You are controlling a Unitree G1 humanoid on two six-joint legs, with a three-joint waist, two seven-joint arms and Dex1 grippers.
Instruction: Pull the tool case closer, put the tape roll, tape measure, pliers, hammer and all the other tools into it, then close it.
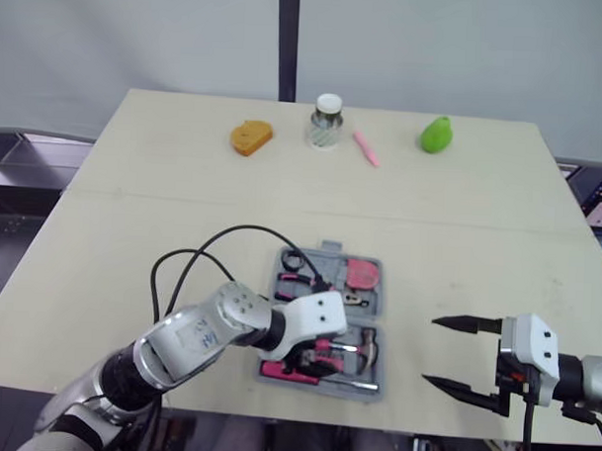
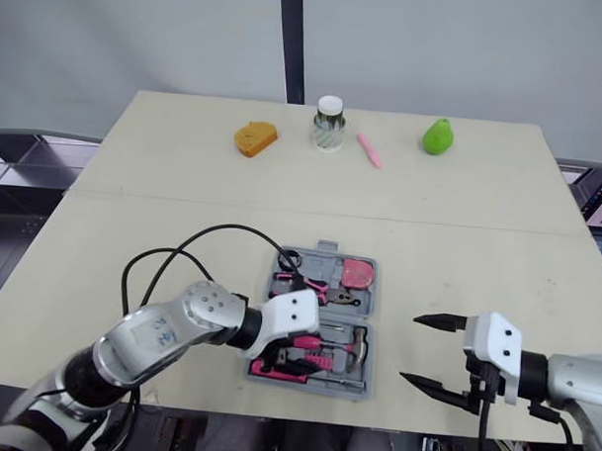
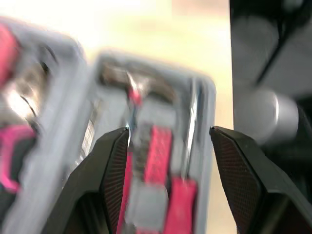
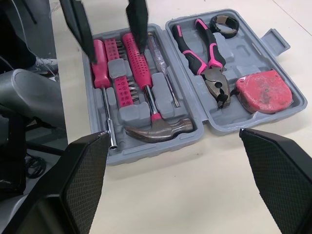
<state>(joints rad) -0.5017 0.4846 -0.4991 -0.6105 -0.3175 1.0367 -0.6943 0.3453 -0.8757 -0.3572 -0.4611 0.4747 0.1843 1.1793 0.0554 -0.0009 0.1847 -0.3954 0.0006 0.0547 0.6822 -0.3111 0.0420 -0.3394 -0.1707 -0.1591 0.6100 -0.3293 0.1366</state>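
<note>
Table: beige; case sat open near my edge, tools seated.
Right gripper: fingers apart, beside case, clear of it.
Left gripper: fingers apart over hammer handle, near half.
Risk: I feared nudging the hammer from its slot, which would jam the lid.

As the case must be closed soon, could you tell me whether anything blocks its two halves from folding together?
Yes: the left gripper hangs over the half of the tool case nearer the robot, its open fingers down among the pink handles there.
</note>
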